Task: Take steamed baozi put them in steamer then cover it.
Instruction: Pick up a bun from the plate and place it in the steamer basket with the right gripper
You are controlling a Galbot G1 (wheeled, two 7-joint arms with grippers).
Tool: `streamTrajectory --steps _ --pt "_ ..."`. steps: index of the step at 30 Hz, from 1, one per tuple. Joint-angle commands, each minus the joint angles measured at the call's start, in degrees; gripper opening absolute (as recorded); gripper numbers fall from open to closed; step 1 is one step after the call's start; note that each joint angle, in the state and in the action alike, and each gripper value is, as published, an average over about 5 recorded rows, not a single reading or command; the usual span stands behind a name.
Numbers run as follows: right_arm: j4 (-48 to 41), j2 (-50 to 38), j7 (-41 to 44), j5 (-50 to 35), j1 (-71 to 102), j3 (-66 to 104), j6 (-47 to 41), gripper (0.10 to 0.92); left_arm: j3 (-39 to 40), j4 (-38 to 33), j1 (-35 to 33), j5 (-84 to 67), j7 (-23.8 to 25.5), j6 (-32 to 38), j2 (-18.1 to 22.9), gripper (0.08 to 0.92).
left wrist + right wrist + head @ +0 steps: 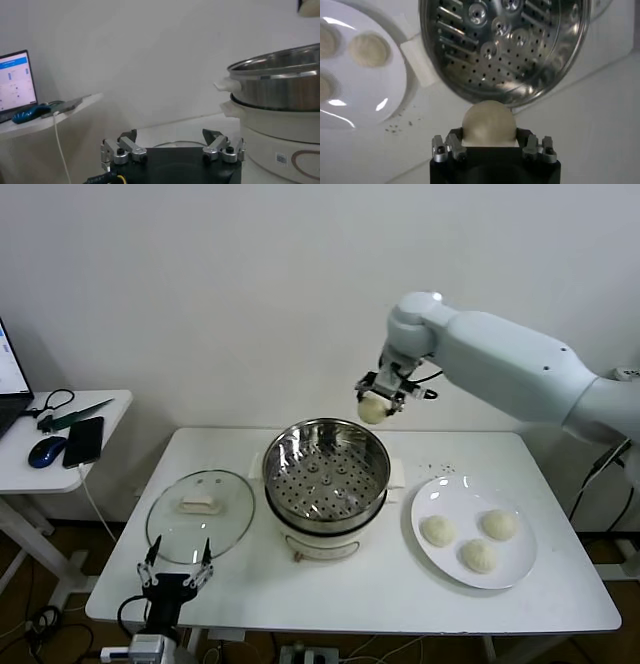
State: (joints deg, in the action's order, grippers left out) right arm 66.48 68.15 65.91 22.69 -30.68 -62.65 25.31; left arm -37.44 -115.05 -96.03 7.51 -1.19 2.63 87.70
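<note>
My right gripper [377, 406] is shut on a cream-white baozi [373, 410], held in the air just behind the far right rim of the steamer [325, 474]. In the right wrist view the baozi [488, 124] sits between the jaws, with the empty perforated steamer [505, 45] beyond it. Three more baozi [438, 530] lie on the white plate [520, 569] at the right. The glass cover [200, 515] with its white handle lies flat on the table left of the steamer. My left gripper [174, 570] is open and empty at the table's front edge, near the cover.
A side table [20, 464] at the left holds a mouse [46, 451], a phone [84, 440] and a laptop edge. The wall stands close behind the table. The steamer's white pot base [280, 135] fills the right of the left wrist view.
</note>
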Motion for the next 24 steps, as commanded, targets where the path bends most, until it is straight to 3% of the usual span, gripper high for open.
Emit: streamTrajectory --steps 1,13,24 --pt "1.2 6.6 -1.4 14.1 5.8 0.8 5.8 0.687 0.0 0.1 0.0 0.1 0.0 0.0 0.0 0.823" --pt "-6.3 9.7 -2.0 17.6 12.0 1.5 6.4 0.687 -0.4 0.4 0.0 -0.2 -0.2 0.0 -0.2 0.823" --pt "-7.8 10.5 -2.7 17.6 13.0 1.5 6.3 0.716 -0.2 0.8 0.0 -0.2 -0.3 0.1 0.6 0.823"
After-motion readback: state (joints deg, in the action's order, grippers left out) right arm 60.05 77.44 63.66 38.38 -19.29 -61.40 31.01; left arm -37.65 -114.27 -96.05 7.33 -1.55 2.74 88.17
